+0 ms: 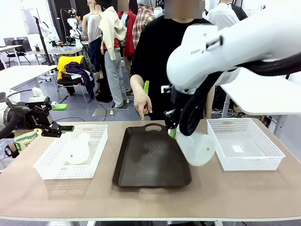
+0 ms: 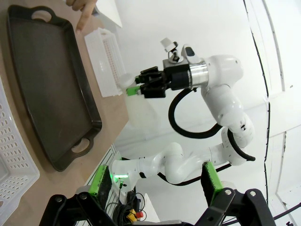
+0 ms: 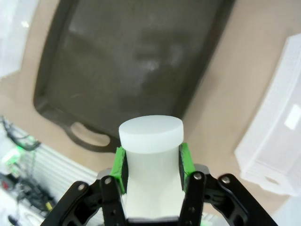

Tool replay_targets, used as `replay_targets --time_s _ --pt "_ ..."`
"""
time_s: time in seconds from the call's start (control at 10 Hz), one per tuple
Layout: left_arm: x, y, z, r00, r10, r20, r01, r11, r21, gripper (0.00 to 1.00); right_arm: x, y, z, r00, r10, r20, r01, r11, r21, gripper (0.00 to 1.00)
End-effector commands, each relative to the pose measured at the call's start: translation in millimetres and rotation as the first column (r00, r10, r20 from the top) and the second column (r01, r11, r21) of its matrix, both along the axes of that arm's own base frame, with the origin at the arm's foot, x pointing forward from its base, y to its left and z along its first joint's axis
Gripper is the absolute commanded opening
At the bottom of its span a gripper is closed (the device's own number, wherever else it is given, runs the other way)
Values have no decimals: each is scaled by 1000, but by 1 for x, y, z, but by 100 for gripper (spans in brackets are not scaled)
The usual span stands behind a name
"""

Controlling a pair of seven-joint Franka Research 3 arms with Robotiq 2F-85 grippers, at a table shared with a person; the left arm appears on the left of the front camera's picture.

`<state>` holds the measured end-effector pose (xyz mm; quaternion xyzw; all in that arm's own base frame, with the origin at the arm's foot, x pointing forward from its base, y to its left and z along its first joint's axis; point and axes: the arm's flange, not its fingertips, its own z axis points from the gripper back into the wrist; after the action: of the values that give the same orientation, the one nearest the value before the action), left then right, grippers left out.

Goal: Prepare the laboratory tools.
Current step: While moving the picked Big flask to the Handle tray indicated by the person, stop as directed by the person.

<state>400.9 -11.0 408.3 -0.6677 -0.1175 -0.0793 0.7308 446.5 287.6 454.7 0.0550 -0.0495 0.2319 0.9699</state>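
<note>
Our right fingers (image 1: 172, 132) clench one flask (image 1: 197, 148) by its neck, tilted over the right edge of the tray (image 1: 150, 162) (presumably to stand it there). Our left fingers (image 1: 65, 128) hang released by the left basket (image 1: 47, 173), where the other flask (image 1: 77, 148) lies.

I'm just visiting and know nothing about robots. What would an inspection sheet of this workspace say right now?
Surface: tan table; dark tray in the middle, left basket and right basket beside it.
Job's things: one flask in the left basket; held flask tilted by the tray's right rim.
Clutter: white slip in the right basket.
End effectors: right end effector shut on the held flask's neck; left end effector open, left of the left basket.
Cables: black hose on the right arm.
Surroundings: person's hand pointing at the tray; clothes-draped chair.
</note>
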Motion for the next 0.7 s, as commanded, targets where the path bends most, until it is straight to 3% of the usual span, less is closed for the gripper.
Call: replay_targets --time_s 0.0,0.4,0.6 --pt "-1 0 2 1000 0 3 0 1000 -8 100 9 21 -23 992 99 75 -98 995 -14 0" --pt "-1 0 2 1000 0 3 0 1000 -8 100 43 66 -47 980 189 67 -188 982 -29 0" --pt "-1 0 2 1000 0 3 0 1000 -8 100 65 81 -47 983 177 54 -176 984 -22 0"
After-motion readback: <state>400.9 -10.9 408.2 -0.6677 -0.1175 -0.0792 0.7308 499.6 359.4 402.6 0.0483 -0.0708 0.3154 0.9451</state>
